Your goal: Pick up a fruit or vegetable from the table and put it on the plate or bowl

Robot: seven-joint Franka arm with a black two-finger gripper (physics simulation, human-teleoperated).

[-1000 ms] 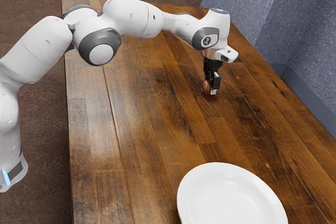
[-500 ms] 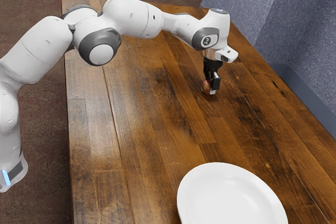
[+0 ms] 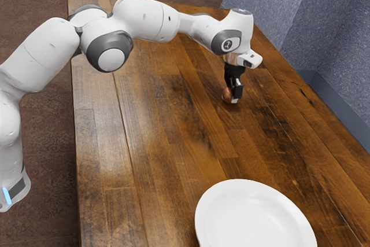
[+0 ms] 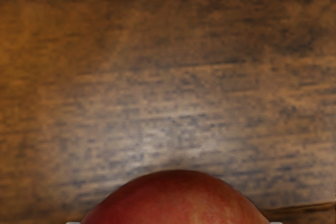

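A small red-brown round fruit (image 3: 227,93) sits between the black fingers of my gripper (image 3: 230,95), toward the far right of the wooden table (image 3: 162,143) in the exterior view. The gripper is shut on it and holds it on the boards. In the wrist view the fruit (image 4: 176,198) bulges as a red dome right under my hand, with bare planks beyond it. A white plate (image 3: 254,215) lies at the table's near edge, well apart from the gripper toward the exterior view's bottom.
The table's right edge runs close to a blue-grey wall (image 3: 324,21) at the exterior view's right. My arm's white links (image 3: 144,24) span the table's far left part. Open wood lies between the gripper and the plate.
My gripper has stayed in place with the fruit between its fingers. The plate has not moved.
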